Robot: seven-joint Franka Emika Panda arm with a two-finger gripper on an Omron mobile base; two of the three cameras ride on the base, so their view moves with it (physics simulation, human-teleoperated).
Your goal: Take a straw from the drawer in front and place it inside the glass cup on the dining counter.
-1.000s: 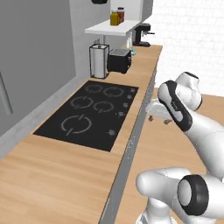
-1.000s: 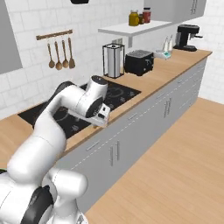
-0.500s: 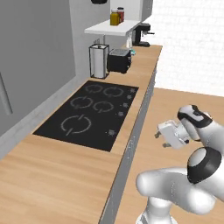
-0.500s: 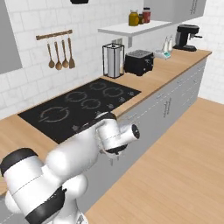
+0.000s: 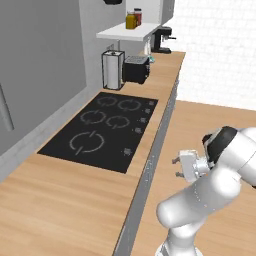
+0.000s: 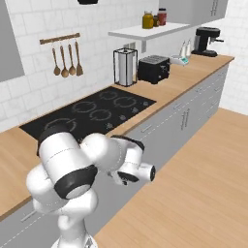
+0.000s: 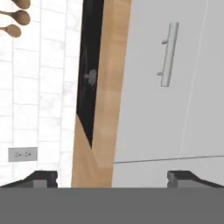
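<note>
A white robot arm holds its claw [image 7: 111,177] empty with jaws spread wide, off the front edge of a wooden tabletop [image 5: 60,210] with a black cooktop [image 5: 102,130], facing a grey cabinet front with a bar handle [image 7: 168,54]. No writing is readable

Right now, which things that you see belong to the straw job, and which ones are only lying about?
Job: the open claw; the pale front panel with a bar handle that it faces, perhaps the drawer, shut.
Lying about: cooktop, toaster, paper towel holder, coffee machine, jars, wooden spoons.
</note>
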